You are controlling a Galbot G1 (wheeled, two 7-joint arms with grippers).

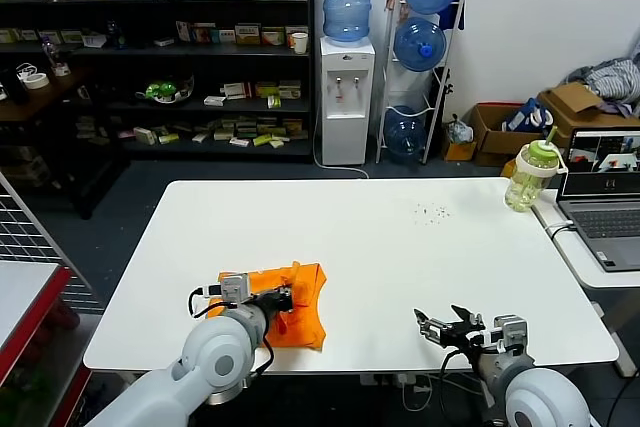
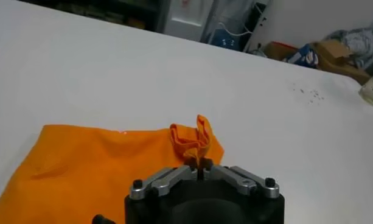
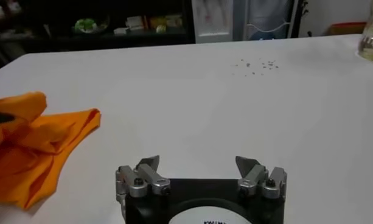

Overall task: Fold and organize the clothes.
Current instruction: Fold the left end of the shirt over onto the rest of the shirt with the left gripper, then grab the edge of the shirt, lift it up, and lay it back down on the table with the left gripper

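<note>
- Clearly a fold is under way: the left gripper (image 2: 200, 163) has its jaws pressed together on a bunched fold of the orange T-shirt (image 1: 290, 307), pinching the fabric at one edge and holding that bit raised above the rest.
- The T-shirt lies crumpled and partly doubled over near the front left corner of the white table (image 1: 400, 247), close to the front edge, with the left arm reaching over it.
- In the left wrist view the pinched tuft stands up in front of the fingertips while the remaining cloth spreads flat on the table beside it.
- The right gripper (image 1: 450, 329) hovers low over the front right of the table, well apart from the shirt, jaws spread wide and holding nothing.
- No lettering shows on the shirt from any view, so which side faces up cannot be told.
- Next, I judge, the pinched edge needs letting go.
- The thin fabric may drag the whole shirt along; the idle right gripper could pin the far side.
</note>
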